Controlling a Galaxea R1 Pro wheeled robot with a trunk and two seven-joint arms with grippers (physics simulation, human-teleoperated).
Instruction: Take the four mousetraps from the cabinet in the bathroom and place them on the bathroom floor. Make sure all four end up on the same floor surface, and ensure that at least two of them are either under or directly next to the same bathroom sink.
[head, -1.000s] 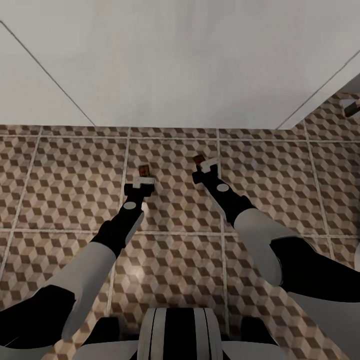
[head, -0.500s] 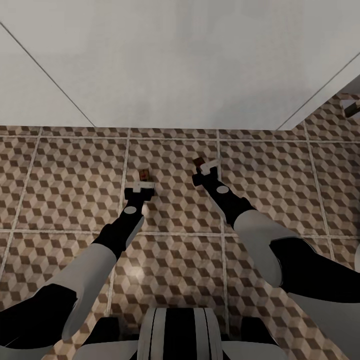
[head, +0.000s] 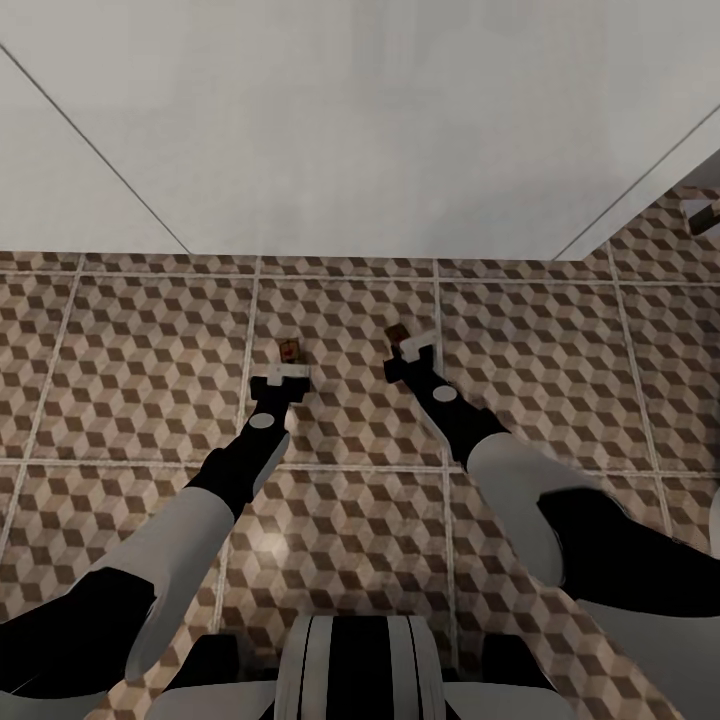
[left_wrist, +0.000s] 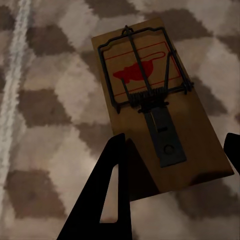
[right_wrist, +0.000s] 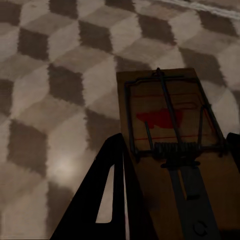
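Left hand (head: 279, 378) spread wide, its mousetrap (head: 289, 348) flat on the bathroom floor (head: 140, 370) just ahead of the fingertips, apparently let go. Right hand (head: 411, 352) low, second mousetrap (head: 396, 333) between its fingers; grip uncertain. Both lie in front of a white unit (head: 360, 130), presumably the sink

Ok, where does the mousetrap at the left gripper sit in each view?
Head view: mousetrap just ahead of the left gripper, left of centre.
Left wrist view: same mousetrap, centre, between the dark fingers.
Right wrist view: this is the other mousetrap.
Shared landmark: cube-pattern floor.
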